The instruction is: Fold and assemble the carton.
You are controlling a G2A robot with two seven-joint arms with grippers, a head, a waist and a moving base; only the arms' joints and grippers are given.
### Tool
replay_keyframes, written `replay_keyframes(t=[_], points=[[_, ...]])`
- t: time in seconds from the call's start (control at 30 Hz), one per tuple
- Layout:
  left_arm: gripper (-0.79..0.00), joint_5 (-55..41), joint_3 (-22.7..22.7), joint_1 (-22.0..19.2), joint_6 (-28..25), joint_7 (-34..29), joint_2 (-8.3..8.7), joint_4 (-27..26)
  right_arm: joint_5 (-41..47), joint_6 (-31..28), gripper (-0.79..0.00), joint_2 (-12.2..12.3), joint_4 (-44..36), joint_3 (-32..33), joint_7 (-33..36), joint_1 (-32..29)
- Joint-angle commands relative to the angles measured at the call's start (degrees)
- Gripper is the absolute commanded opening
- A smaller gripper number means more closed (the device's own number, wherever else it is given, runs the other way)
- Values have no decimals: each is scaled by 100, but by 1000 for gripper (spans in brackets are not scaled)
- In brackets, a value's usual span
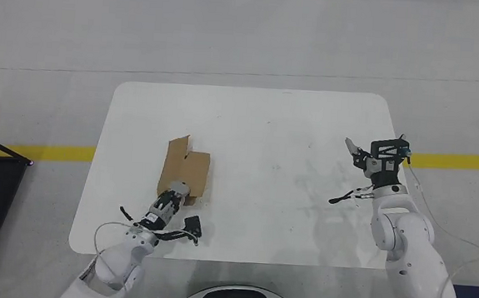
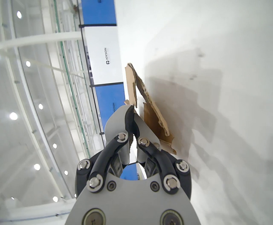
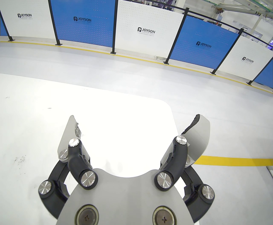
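1. The left gripper (image 2: 132, 116) is clamped on the edge of the carton (image 1: 186, 169). The flat brown board lies ahead of its fingertips, partly lifted off the tabletop (image 1: 290, 144).
2. The right gripper (image 3: 136, 123) stands wide apart and empty, well apart from the carton.
3. Recommended: hold the pinch firm, lift slowly, and bring the right gripper across to brace the panels.

The carton (image 1: 185, 168) is plain brown corrugated board, mostly flat and not yet a box, with a notched far edge and ragged flaps. It sits on the left half of the white counter (image 1: 306, 145), its near edge pinched in the left pincer (image 1: 173, 198) and tilted up there
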Motion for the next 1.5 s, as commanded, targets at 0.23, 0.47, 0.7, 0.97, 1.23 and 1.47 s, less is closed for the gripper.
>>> replay_keyframes(t=[0.23,0.47,0.7,0.97,1.23,1.47], points=[[-785,-2615,-222,-338,-109,1883,-9,-382,0,0,0,0,0,0,0,0],[-785,-3048,-195,-357,-287,2241,-11,-343,0,0,0,0,0,0,0,0],[-785,-3048,-195,-357,-287,2241,-11,-343,0,0,0,0,0,0,0,0],[-785,-5604,211,-1665,-1240,3819,-162,544,0,0,0,0,0,0,0,0],[-785,-7721,1115,-3422,-3333,5098,-417,1684,0,0,0,0,0,0,0,0],[-785,-7788,1260,-3594,-3543,5098,-451,1845,0,0,0,0,0,0,0,0]])
